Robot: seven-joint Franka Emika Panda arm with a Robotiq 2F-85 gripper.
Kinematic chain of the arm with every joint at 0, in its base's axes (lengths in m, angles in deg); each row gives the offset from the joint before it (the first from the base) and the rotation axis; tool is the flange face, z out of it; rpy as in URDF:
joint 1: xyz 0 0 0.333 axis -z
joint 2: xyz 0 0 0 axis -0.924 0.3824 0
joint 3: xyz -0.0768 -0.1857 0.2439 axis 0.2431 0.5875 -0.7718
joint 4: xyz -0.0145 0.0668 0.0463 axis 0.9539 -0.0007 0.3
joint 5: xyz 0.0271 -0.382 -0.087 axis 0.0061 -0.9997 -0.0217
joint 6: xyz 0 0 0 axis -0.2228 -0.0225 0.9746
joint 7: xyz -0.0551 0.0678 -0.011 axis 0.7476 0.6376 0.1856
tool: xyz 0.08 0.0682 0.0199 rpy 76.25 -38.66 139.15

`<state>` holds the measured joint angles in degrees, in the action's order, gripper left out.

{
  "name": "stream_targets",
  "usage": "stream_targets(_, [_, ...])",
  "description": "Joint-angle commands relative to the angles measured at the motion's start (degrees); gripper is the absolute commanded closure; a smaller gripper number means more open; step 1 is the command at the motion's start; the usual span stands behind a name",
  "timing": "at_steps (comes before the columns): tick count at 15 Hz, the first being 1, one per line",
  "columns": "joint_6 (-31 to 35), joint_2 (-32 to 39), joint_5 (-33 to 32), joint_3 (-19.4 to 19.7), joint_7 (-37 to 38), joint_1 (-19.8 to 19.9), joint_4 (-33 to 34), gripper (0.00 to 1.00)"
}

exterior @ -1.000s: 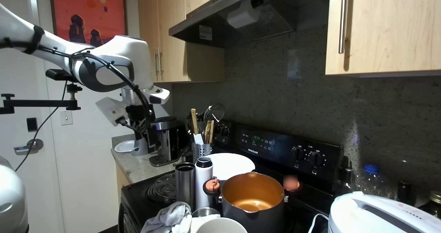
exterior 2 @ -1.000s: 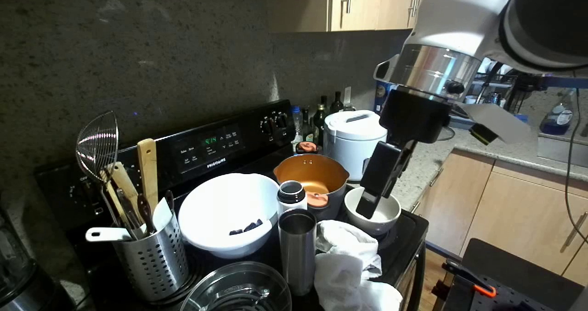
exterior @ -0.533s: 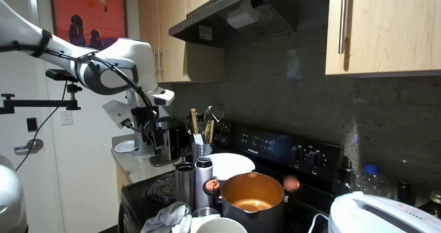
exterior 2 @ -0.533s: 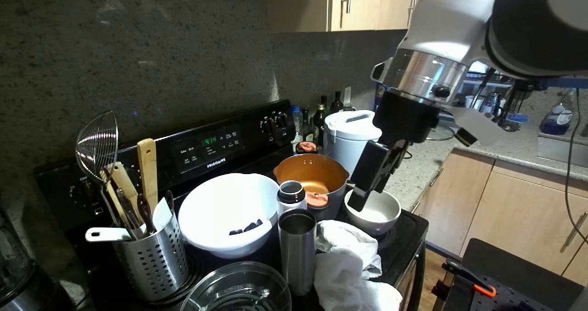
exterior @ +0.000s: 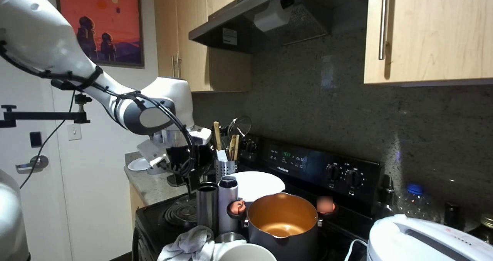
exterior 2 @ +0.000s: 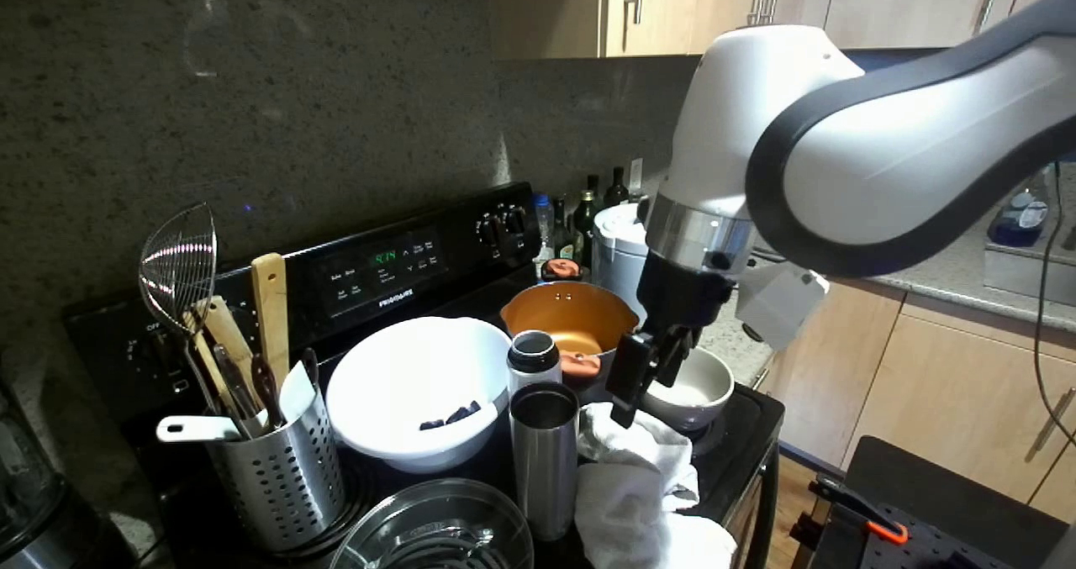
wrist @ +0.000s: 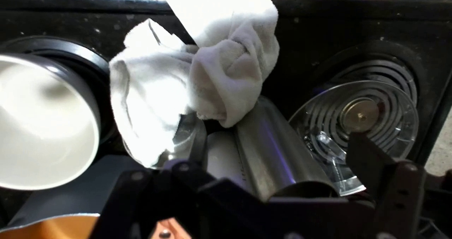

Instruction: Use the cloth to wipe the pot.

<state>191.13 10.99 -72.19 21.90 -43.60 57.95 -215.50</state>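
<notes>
At far left in an exterior view, upright on the black stove (exterior 2: 730, 468), a perforated steel utensil holder (exterior 2: 273, 485), crowded with a wire strainer (exterior 2: 178, 266), wooden utensils (exterior 2: 271, 300) and a white handle (exterior 2: 199, 429) jutting out sideways. Just right of that, a large white bowl (exterior 2: 387, 376) with a few small dark pieces (exterior 2: 462, 413) inside, near the rim. Lower down, a round clear piece of glassware (exterior 2: 435, 518). Then a tall steel tumbler (exterior 2: 545, 468), upright, with a white bottle (exterior 2: 532, 376) close behind. Farther back, the pot (exterior 2: 576, 308), upright on the stove, orange inside and dark gray outside, with orange-topped handles (exterior 2: 580, 365). Nearer the stove's front edge than the pot, the white cloth (exterior 2: 626, 493), bunched up just beside the tumbler; in the wrist view, covering part of a clear vessel (wrist: 185, 129). Past the pot, a white lidded appliance (exterior 2: 618, 254), partly hidden, beside a cluster of bottles (exterior 2: 585, 220). Next, at the end of the white arm (exterior 2: 908, 165), the gripper (exterior 2: 645, 399), pointing down at a tilt above the stove, higher than the cloth, fingers (wrist: 367, 157) spread well apart in the wrist view. Beyond, a pale bowl (exterior 2: 709, 388), partly hidden by the gripper. At far right, a black table (exterior 2: 933, 472) with a black-and-orange tool (exterior 2: 887, 532) on top.
</notes>
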Motion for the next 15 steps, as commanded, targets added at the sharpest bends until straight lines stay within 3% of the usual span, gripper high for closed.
stream_targets(1, [5.03,7.77,-1.59,-0.94,1.90,0.71,0.03,0.00])
stream_targets(12, [25.84,29.95,-4.24,-0.30,2.50,1.98,0.07,0.00])
stream_targets(15, [32.08,35.44,-11.35,1.25,6.69,2.36,0.07,0.00])
